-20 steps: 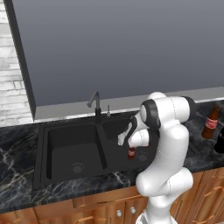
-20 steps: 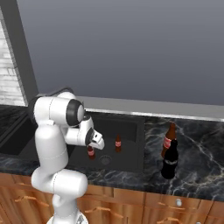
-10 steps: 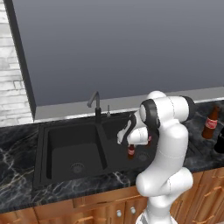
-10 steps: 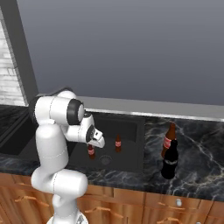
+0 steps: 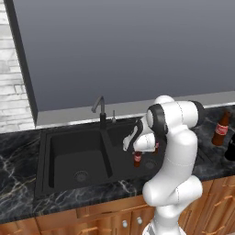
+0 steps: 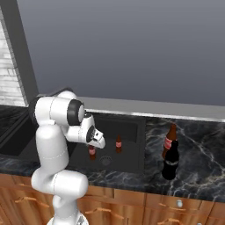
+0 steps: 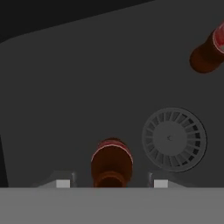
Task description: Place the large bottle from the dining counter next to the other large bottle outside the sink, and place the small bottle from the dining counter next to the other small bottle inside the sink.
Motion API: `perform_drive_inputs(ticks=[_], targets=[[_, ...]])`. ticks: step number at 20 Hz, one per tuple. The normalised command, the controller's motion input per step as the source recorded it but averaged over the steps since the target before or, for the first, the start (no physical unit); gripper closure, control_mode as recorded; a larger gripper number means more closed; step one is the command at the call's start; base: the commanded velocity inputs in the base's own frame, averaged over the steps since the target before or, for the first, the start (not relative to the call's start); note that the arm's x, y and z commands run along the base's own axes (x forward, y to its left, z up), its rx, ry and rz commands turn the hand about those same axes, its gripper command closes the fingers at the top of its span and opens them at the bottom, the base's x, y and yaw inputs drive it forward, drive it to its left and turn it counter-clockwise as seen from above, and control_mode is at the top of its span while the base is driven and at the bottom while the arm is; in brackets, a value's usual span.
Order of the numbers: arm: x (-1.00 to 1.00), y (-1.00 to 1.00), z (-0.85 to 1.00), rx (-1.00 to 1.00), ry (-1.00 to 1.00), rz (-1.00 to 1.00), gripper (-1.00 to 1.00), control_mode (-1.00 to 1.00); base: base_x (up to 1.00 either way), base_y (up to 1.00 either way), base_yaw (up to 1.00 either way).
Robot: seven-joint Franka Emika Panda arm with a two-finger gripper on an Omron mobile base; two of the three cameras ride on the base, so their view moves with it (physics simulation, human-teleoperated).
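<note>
The small bottle [image 7: 111,162], slim and brown with a red label, stands upright on the floor of the right basin of the sink [image 5: 44,137]. My gripper [image 7: 111,183] is open around its neck, with a gap on each side. It also shows as the small bottle [image 5: 137,159] [image 6: 92,152] under my gripper [image 5: 137,151] [image 6: 93,145]. The other small bottle [image 6: 118,143] [image 7: 205,54] stands a little way off in the same basin. On the counter to the right, the black large bottle [image 6: 170,160] stands beside the brown other large bottle [image 6: 168,137] [image 5: 221,130]. The dining counter is out of view.
A round drain [image 7: 174,139] lies in the basin floor between the two small bottles. A dark curved tap [image 5: 98,108] rises behind the divider between the basins. Black marble counter [image 6: 202,167] surrounds the sink, with wooden cabinet fronts [image 5: 105,218] below.
My jaws have opened off the small bottle, which now stands free on the basin floor. The arm and the other bottles have hardly moved.
</note>
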Motion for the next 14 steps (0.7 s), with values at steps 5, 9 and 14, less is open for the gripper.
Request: perform_drive_inputs(ticks=[5,9,14], targets=[[0.03,0.00,0.02,0.00,0.00,0.00,-1.00,-1.00,0.00,0.00,0.00],[0.12,0.00,0.36,0.00,0.00,0.00,-1.00,-1.00,0.00,0.00,0.00],[0.33,0.00,0.40,0.00,-0.01,0.00,-1.00,-1.00,0.00,0.00,0.00]])
